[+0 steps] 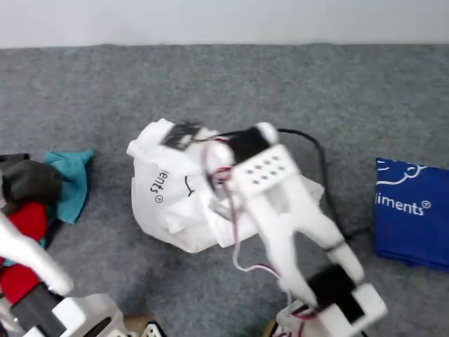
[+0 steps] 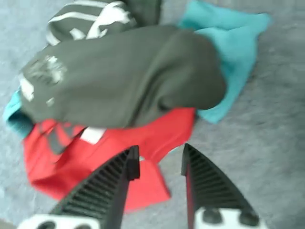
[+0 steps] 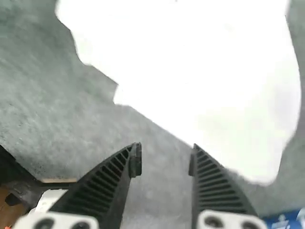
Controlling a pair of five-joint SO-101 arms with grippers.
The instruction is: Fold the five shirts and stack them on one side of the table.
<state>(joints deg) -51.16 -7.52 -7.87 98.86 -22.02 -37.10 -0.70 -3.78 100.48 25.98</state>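
Five shirts on a grey felt-covered desk (image 1: 280,84), with two robot arms above them.

At the left, a crumpled charcoal cloth shirt (image 2: 124,76) lies heaped on a red cloth shirt (image 2: 95,162) and a teal cloth shirt (image 2: 228,43). The left end effector (image 2: 159,162) hangs with its jaws spread over the red shirt's edge and pinches nothing. In the middle lies a white crumpled cloth shirt (image 1: 168,196). The right end effector (image 3: 164,160) is also spread and empty, above bare desk just beside the white shirt's edge. At the right, a blue cloth shirt (image 1: 410,214) lies flat as a rectangle, apparently folded. The shirts look light, soft and limp, likely to sag and bunch. A hem or shoulder edge, pinched in a single layer, seems the best hold.
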